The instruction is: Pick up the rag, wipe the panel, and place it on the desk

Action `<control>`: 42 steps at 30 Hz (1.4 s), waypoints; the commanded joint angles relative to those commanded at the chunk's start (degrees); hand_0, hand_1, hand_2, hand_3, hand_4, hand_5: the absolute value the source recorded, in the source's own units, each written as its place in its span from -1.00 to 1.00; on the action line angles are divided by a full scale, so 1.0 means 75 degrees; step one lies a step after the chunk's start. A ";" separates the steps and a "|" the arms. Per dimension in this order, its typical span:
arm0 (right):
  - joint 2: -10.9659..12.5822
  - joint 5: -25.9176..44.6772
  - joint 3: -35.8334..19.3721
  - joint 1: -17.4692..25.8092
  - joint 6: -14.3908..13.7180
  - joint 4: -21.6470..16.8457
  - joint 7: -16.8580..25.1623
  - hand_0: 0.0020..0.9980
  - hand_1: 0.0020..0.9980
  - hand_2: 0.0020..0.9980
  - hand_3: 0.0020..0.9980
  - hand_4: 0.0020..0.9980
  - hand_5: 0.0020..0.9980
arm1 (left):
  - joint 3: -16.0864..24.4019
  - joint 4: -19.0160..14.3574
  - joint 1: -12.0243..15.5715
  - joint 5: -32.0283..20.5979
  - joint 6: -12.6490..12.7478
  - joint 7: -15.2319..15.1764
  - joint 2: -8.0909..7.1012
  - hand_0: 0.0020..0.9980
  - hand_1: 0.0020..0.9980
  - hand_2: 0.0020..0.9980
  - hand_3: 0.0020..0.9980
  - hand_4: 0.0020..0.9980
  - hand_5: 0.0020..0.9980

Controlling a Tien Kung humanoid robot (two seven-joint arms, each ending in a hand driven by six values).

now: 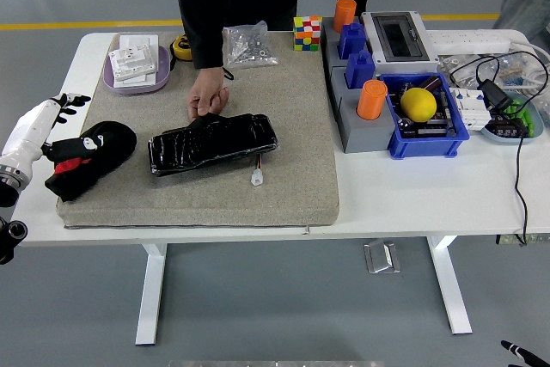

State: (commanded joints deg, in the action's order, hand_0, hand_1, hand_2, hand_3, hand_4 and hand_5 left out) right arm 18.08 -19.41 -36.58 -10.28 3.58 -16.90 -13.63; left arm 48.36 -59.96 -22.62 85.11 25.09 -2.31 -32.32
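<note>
The desk (412,195) carries a grey mat (292,126); the black panel (212,143) lies mid-mat, long axis left-right, its far edge held by a person's hand (207,97). The rag (90,154), black with red, sits at the mat's left end, under the left hand (64,139), whose fingers (76,100) are open. The right hand is barely in view, so the left does the pick.

I saw the panel (212,143) lying mid-mat (284,186), the rag (89,157) to its left. A bin (427,118) sat well right.
</note>
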 joint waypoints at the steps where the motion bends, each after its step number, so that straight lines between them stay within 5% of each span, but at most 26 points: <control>1: -0.0002 0.0001 -0.0001 0.0003 0.0001 0.0001 0.0000 0.56 0.28 0.43 0.26 1.00 0.11 | -0.0017 0.0039 -0.0013 -0.0007 0.0015 -0.0012 0.0025 0.31 0.53 0.65 0.64 0.80 -0.18; 16: -0.0037 -0.0030 -0.0046 0.0007 -0.0016 -0.0039 0.0017 0.57 0.28 0.43 0.27 1.00 0.11 | -0.0397 0.1183 -0.0322 -0.0207 0.0424 -0.0360 0.0663 0.31 0.53 0.67 0.65 0.79 -0.21; 33: -0.0034 -0.0038 -0.0087 0.0005 -0.0020 -0.0036 0.0017 0.57 0.28 0.43 0.27 1.00 0.11 | -0.0887 0.1712 -0.0382 -0.0560 0.0620 -0.0584 0.0862 0.26 0.46 0.68 0.66 0.80 -0.21; 34: -0.0035 -0.0035 -0.0072 0.0001 -0.0016 -0.0033 0.0014 0.57 0.28 0.43 0.27 1.00 0.11 | -0.0894 0.1744 -0.0383 -0.0558 0.0621 -0.0581 0.0881 0.13 0.42 0.68 0.66 0.80 -0.24; 39: -0.0036 -0.0022 -0.0065 0.0000 -0.0018 -0.0035 0.0019 0.57 0.28 0.43 0.27 1.00 0.11 | -0.0953 0.1857 -0.0392 -0.0689 0.0673 -0.0611 0.0948 0.13 0.42 0.68 0.66 0.80 -0.24; 40: -0.0036 -0.0017 -0.0058 0.0003 -0.0015 -0.0031 0.0015 0.56 0.28 0.43 0.27 1.00 0.11 | -0.0989 0.1880 -0.0409 -0.0708 0.0691 -0.0610 0.0959 -0.12 0.24 0.67 0.65 0.78 -0.24; 42: -0.0036 -0.0014 -0.0054 0.0003 -0.0015 -0.0027 0.0014 0.56 0.28 0.43 0.27 1.00 0.11 | -0.1016 0.1934 -0.0431 -0.0790 0.0768 -0.0653 0.0992 -0.12 0.24 0.67 0.65 0.78 -0.24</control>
State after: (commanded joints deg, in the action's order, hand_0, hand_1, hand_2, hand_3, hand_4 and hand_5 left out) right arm 17.82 -19.52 -36.99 -10.26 3.47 -17.10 -13.53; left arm 40.74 -45.46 -25.85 79.18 30.86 -7.20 -24.88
